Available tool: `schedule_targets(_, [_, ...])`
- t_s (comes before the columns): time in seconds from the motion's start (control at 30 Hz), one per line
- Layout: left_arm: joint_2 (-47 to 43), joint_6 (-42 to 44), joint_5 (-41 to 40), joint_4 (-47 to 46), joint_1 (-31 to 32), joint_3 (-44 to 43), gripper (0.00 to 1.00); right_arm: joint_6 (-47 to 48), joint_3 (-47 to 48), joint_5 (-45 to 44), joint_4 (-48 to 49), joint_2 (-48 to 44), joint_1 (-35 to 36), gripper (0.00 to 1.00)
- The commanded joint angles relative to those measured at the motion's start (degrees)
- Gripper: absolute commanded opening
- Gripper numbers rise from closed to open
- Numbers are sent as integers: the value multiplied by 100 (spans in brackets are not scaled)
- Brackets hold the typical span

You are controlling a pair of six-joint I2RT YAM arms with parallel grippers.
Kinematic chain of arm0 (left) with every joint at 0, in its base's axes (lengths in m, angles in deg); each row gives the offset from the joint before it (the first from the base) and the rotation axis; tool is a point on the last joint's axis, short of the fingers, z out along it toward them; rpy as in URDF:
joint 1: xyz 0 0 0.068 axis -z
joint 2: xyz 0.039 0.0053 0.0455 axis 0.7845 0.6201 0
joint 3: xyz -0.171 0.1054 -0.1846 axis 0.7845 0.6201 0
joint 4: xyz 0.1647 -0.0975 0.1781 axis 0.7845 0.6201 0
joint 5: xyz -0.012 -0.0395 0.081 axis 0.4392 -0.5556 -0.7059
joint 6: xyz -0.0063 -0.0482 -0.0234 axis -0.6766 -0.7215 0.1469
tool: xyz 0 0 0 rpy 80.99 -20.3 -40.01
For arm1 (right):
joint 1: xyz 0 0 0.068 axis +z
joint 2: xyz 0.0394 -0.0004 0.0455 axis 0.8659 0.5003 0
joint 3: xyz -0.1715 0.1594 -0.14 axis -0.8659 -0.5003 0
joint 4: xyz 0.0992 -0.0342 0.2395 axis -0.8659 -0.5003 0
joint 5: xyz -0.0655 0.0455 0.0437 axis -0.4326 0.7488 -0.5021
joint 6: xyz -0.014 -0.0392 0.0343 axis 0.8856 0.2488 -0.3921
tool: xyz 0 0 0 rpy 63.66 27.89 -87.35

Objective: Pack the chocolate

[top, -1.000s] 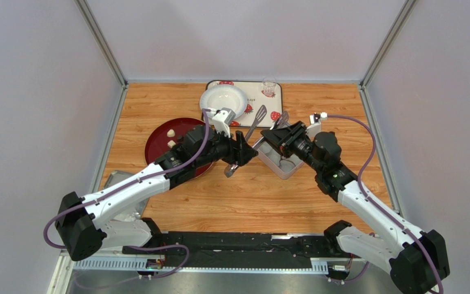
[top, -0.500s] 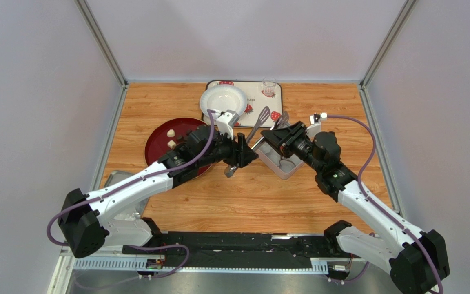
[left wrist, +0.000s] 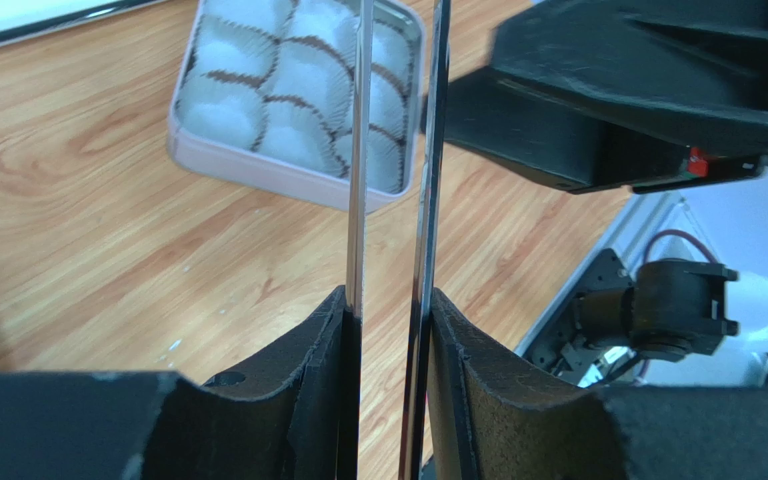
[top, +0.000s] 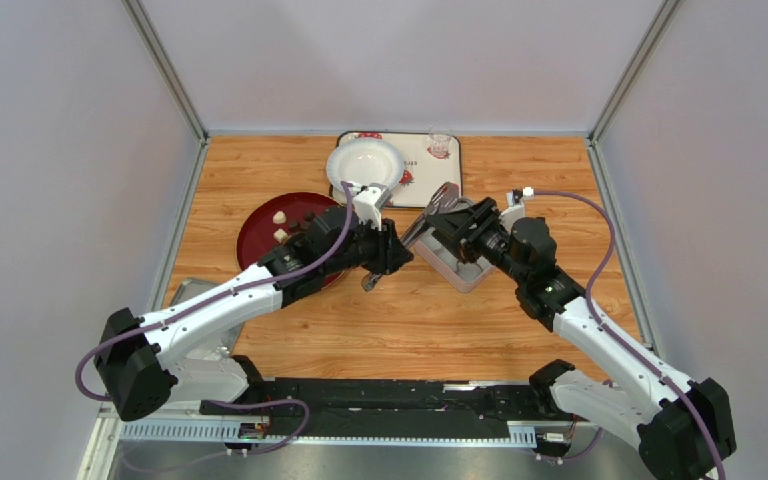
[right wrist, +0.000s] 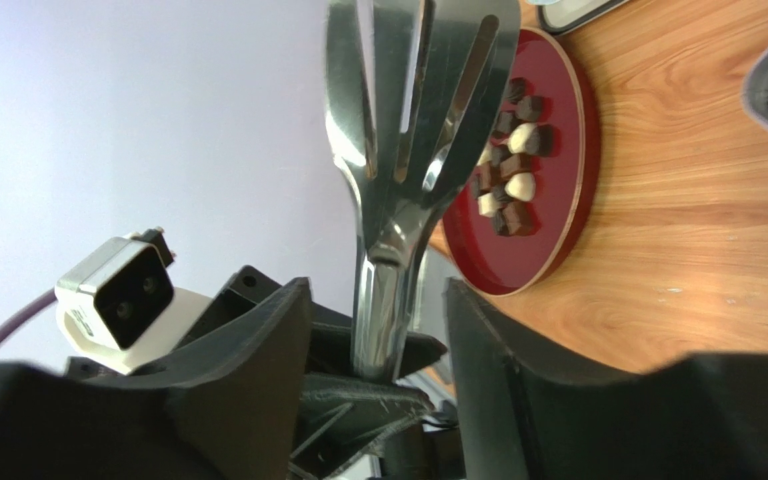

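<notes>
Left gripper: pinching the tongs, both blades squeezed between its pads.
Right gripper: spread, still around the tongs.
Chocolate: on the plate.
Tip: firm the left grip before the right backs straight off.

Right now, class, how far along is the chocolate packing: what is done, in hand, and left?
Nothing looks packed: the paper cups showing in the square tin look empty. In hand: the left pincer clamps the metal tongs, while the right pincer stands open around them. Left: all chocolates in view lie on the red plate.
</notes>
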Motion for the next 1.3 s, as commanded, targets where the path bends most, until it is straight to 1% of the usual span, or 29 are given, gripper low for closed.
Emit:
schedule_targets(0.0, [-164, 90, -426, 530, -40, -333, 39, 662, 189, -71, -521, -290, -3, 64])
schedule_targets(0.07, [-190, 116, -523, 863, -84, -403, 39, 960, 330, -105, -1029, -369, -3, 73])
schedule_targets(0.13, [-234, 90, -567, 1102, -172, -474, 39, 1478, 496, -158, -1556, -527, -3, 76])
schedule_targets(0.17, [-243, 72, -576, 1381, -207, -500, 39, 1672, 532, -263, -1724, -571, -3, 79])
schedule_targets(0.2, [-269, 55, -576, 1523, -260, -518, 39, 2065, 576, -333, -1891, -694, -3, 80])
schedule_targets(0.23, [-278, 28, -576, 1681, -356, -588, 39, 2252, 629, -412, -2215, -747, -3, 82])
schedule_targets(0.27, [-287, 28, -576, 2048, -392, -632, 39, 2428, 707, -561, -2358, -791, -3, 83])
schedule_targets(0.33, [-287, 80, -830, 2437, -488, -815, 41, 2954, 804, -790, -2769, -888, -3, 84])
schedule_targets(0.37, [-278, 116, -883, 2839, -515, -886, 42, 3113, 875, -869, -2894, -923, -12, 84])
schedule_targets(0.43, [-278, 221, -962, 3219, -602, -1071, 44, 3490, 910, -1002, -3140, -1028, -3, 84])
schedule_targets(0.47, [-278, 248, -1041, 3534, -629, -1124, 47, 3597, 928, -1289, -3202, -1064, -3, 84])
schedule_targets(0.5, [-304, 274, -1094, 3694, -682, -1168, 48, 3694, 928, -1370, -3281, -1099, -3, 84])
schedule_targets(0.6, [-348, 344, -1270, 4222, -822, -1335, 52, 4107, 919, -1634, -3352, -1169, -3, 83])
schedule_targets(0.67, [-366, 371, -1323, 4476, -910, -1362, 52, 4344, 902, -1757, -3352, -1152, -3, 83])
schedule_targets(0.83, [-392, 380, -1428, 4820, -1183, -1388, 53, 4661, 718, -1776, -3212, -1073, -3, 82])
schedule_targets(0.97, [-322, 397, -1490, 5153, -1323, -1414, 51, 4758, 524, -1670, -3054, -1003, -12, 81])
schedule_targets(1.1, [-147, 336, -1481, 5471, -1613, -1441, 49, 4846, 304, -1600, -2861, -968, -3, 80])
schedule_targets(1.27, [-15, 125, -1297, 5822, -1860, -1450, 47, 4995, 128, -1635, -2763, -924, -3, 80])
